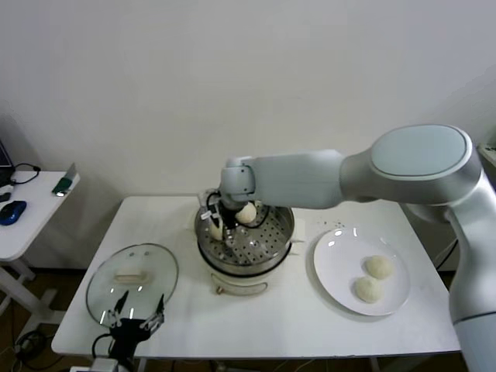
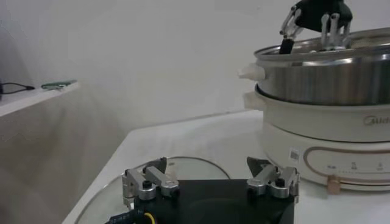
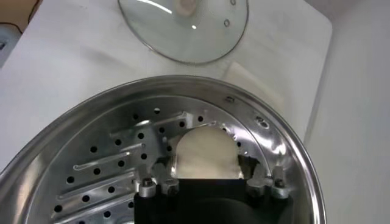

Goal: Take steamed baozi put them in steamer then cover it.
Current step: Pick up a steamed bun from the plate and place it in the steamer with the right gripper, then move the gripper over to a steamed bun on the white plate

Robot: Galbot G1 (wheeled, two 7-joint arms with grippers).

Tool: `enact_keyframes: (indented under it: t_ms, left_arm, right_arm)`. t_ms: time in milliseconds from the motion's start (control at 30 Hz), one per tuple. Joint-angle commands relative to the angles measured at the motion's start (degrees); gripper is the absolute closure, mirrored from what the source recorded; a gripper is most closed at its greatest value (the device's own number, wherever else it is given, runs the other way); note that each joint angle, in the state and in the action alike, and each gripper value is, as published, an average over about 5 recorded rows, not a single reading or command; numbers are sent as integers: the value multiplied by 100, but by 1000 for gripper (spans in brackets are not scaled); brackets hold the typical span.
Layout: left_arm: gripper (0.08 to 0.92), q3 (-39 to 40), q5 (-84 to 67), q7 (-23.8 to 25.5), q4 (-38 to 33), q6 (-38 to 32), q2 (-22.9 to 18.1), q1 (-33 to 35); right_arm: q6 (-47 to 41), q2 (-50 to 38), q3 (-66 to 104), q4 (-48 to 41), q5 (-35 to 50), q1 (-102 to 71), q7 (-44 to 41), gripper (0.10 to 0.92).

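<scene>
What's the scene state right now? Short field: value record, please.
buns in steamer: two, one at the back, one between the right gripper's fingers
buns on plate: two
steamer: uncovered
lid: flat on table, left of steamer
right gripper: open, inside steamer
left gripper: open, hovering over lid's near edge

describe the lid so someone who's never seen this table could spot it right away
Start at the steel steamer in the middle of the white table. On its left, near the front edge, the lid lies flat by the open left gripper. Unlike the white plate on the right, it is clear glass with a metal rim and cream bar handle.
</scene>
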Motion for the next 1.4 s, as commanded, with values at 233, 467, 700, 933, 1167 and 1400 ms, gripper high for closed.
enact_keyframes:
  t_ms: [233,467,700,933,1167,1400]
  left_arm:
    - [177,29,3,11,-5,38,-42,-54]
    - [177,25,-3,49,45,110,-33,-179]
    - [177,38,-1,88,59,202,-62,-307]
    - [177,35,5,94,34,209,-90,-281]
    - [177,14,5,96,18,206,-116,-257]
    - [177,7,25,96,20,203,-116,-215]
  right_arm:
    - [657,-2270,-298,1138,368,1607,-1065,203]
    - [974,-4074,-1209,2231,-194,2641,-1436,203]
    - [1008,-5366,-2064,2774,-1517,2617,-1353,203]
    - [929,-5982,-1907,2788,-2304,1634,-1234,203]
    - [723,-6163,-913,2676,-2703,244,-1047,203]
    - [577,-6089,154,2354,-2956,-995,-893,203]
